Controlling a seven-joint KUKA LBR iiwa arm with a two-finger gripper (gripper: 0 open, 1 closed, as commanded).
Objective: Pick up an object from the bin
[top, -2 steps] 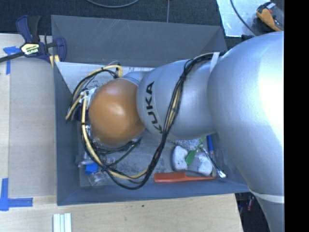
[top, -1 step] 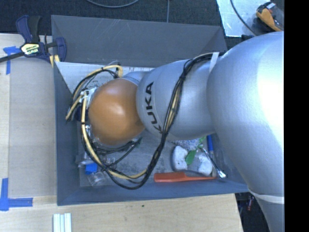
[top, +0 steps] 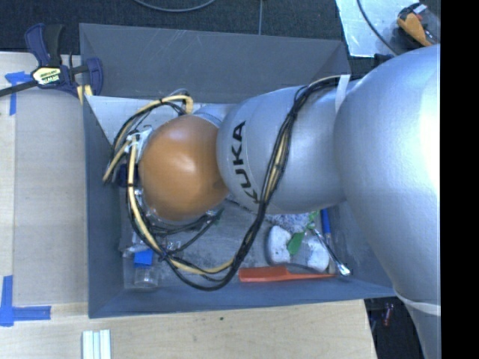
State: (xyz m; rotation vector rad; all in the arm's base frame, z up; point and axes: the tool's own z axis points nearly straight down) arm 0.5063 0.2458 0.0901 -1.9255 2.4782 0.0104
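**Camera view: cover over the bin's left half, pick not yet clear**

The arm [top: 299, 152] reaches in from the right, and its orange cover [top: 179, 169] hangs over the left half of the bin [top: 209, 58]. The gripper sits beneath that cover, so we cannot tell whether it is open or closed, or whether it has anything. Nearest it, at lower left, lie a small blue piece [top: 142, 258] and a clear piece [top: 146, 277] just below. We judge both light and hard, the clear one likely slippery; we would take either across its narrow sides. An orange stick [top: 284, 275] and a white lump [top: 288, 249] lie at lower right.
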